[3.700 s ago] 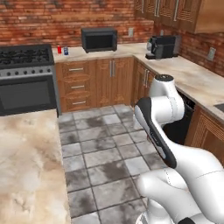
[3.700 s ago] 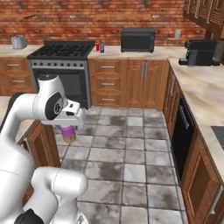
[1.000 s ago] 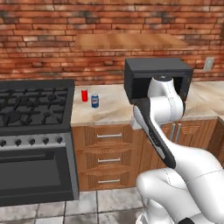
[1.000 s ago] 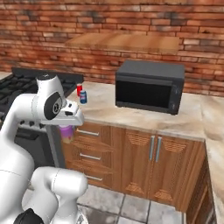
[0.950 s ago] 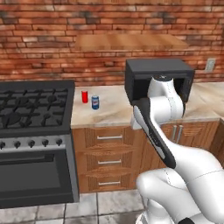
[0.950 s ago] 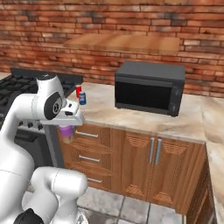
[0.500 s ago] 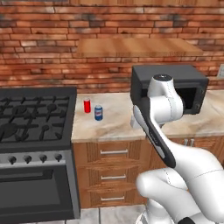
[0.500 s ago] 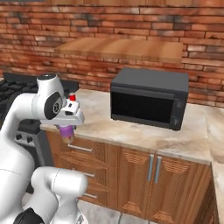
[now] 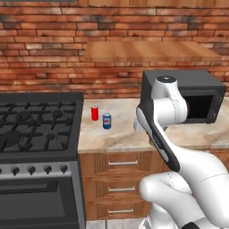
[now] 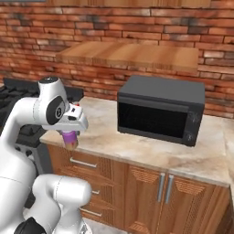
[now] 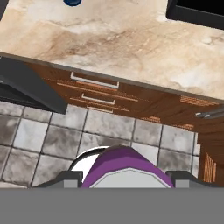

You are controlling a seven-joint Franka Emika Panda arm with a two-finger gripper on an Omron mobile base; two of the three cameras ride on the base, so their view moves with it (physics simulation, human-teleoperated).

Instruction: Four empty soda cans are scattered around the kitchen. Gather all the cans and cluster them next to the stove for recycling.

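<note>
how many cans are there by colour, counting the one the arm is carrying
red can: 1, on the counter beside the stove
blue can: 1, on the counter next to the red one
purple can: 1, held in the gripper
total: 3

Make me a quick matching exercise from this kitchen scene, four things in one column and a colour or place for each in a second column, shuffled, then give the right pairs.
Things:
1. red can
2. blue can
3. microwave
4. purple can

Places:
A. held in the tool
B. on the counter, nearest the stove
C. under the wooden shelf, right end of the counter
D. on the counter, just right of the red can

Pairs: 1-B, 2-D, 3-C, 4-A
</note>
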